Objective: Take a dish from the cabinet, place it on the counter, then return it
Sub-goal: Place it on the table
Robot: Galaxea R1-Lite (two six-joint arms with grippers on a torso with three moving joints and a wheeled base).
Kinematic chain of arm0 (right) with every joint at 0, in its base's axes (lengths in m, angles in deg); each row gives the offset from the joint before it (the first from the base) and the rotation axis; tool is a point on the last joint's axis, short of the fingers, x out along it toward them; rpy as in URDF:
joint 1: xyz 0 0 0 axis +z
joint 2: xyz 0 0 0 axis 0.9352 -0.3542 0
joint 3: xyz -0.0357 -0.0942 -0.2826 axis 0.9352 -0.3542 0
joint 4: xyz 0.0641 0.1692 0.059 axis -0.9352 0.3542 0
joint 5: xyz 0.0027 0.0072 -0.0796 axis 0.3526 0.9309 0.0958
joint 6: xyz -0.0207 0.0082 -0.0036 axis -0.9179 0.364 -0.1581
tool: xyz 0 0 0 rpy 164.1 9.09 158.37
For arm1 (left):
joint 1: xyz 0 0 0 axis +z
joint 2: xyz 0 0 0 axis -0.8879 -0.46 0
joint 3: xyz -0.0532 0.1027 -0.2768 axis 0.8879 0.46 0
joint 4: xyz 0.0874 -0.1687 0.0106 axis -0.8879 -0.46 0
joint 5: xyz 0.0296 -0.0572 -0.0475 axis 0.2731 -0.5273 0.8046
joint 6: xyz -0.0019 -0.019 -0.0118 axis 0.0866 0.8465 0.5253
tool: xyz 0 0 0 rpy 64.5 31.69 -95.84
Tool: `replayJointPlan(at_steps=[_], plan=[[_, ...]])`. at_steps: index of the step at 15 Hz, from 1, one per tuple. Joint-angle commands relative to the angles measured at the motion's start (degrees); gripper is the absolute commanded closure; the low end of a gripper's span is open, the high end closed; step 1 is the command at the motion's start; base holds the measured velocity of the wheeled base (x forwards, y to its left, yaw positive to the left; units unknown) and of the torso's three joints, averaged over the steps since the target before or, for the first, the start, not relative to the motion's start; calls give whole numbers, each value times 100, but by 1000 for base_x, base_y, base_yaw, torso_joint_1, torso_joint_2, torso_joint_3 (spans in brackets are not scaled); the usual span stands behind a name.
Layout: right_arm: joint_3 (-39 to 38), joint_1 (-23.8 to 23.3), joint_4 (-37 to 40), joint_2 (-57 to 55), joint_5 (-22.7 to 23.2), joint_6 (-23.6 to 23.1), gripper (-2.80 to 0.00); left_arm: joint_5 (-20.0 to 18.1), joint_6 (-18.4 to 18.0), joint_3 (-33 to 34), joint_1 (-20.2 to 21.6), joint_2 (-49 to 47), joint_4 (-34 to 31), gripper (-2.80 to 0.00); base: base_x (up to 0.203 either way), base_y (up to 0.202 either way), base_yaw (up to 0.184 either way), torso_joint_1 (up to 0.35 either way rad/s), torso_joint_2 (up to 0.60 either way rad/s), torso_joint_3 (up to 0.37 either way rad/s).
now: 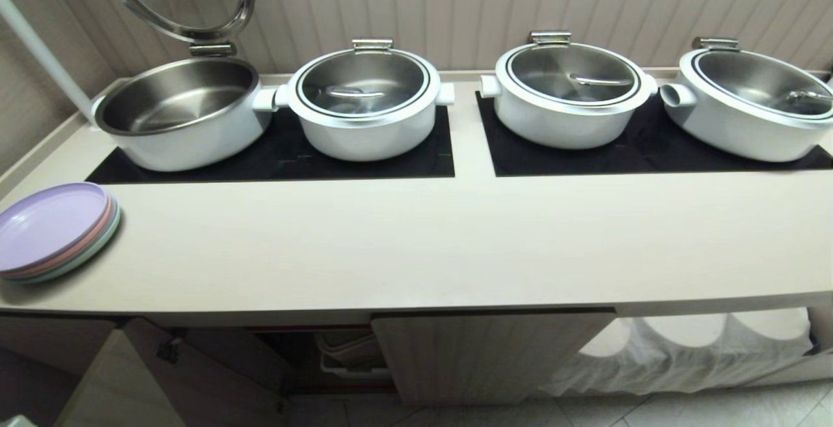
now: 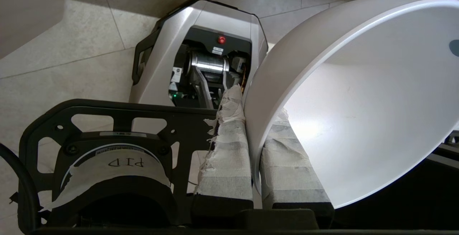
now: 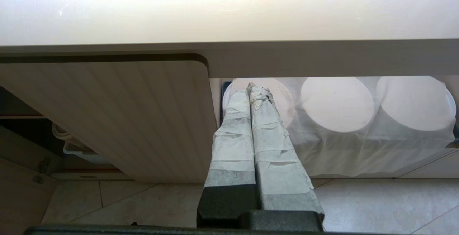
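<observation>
Gripping white dish (image 2: 358, 113) rim, left pincer (image 2: 255, 156), dish empty

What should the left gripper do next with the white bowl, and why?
Probably lift the bowl up toward the counter. The left gripper already pinches its rim over the floor, no bowl stands on the counter yet, and the cabinet door hangs open below.
</observation>
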Motion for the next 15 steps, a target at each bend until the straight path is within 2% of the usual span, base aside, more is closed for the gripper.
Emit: replayJointPlan(at_steps=[1,4,15], plan=[[0,4,0,2,0,2,0,-106,20,-9,-13,-27,-1,0,0,0,0,0,0,0],[0,4,0,2,0,2,0,-115,20,-4,-13,-35,6,0,-1,-54,3,0,1,1],[0,4,0,2,0,2,0,-124,20,52,-22,18,-2,0,0,-193,1,2,2,2]])
